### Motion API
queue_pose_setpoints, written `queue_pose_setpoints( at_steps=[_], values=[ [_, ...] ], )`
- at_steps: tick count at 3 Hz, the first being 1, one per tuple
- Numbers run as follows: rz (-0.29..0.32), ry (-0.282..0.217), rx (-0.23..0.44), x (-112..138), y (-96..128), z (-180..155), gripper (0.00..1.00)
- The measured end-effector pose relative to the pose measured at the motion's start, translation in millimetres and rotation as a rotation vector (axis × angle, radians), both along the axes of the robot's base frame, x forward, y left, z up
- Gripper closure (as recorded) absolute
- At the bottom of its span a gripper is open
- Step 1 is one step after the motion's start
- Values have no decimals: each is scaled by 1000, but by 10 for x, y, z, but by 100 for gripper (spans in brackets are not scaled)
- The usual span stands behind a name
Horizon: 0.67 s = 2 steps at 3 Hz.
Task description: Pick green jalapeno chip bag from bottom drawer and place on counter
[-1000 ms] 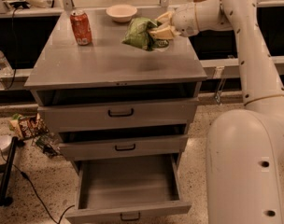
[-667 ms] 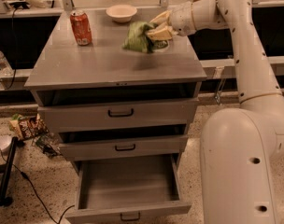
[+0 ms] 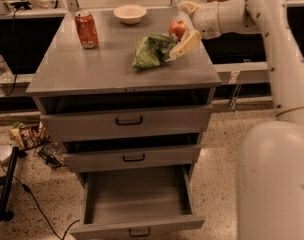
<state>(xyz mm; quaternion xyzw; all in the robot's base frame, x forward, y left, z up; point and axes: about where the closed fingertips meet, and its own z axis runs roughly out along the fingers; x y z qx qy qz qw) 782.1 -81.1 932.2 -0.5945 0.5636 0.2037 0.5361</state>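
Note:
The green jalapeno chip bag (image 3: 152, 50) lies crumpled on the counter (image 3: 92, 69), right of centre. My gripper (image 3: 177, 30) reaches in from the right, just right of the bag, and is open. One finger (image 3: 185, 43) rests against the bag's right edge and the other is raised behind, toward the back of the counter. The bottom drawer (image 3: 137, 228) is pulled out and nothing shows inside it.
A red soda can (image 3: 86, 29) and a white bowl (image 3: 130, 13) stand at the back of the counter. A red apple (image 3: 178, 29) sits between my fingers. Brown snack packets (image 3: 29, 135) and cables lie on the floor at left. The upper drawers are slightly open.
The bag has come down from mid-air onto the counter. My fingers have spread apart and let it go.

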Motion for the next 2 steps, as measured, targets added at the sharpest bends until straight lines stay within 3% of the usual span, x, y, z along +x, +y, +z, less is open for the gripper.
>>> queue_pose_setpoints(
  at_steps=[1, 2],
  values=[
    [-128, -62, 20, -424, -702, 324, 0],
    [-330, -155, 88, -1037, -1167, 1047, 0]
  ],
)
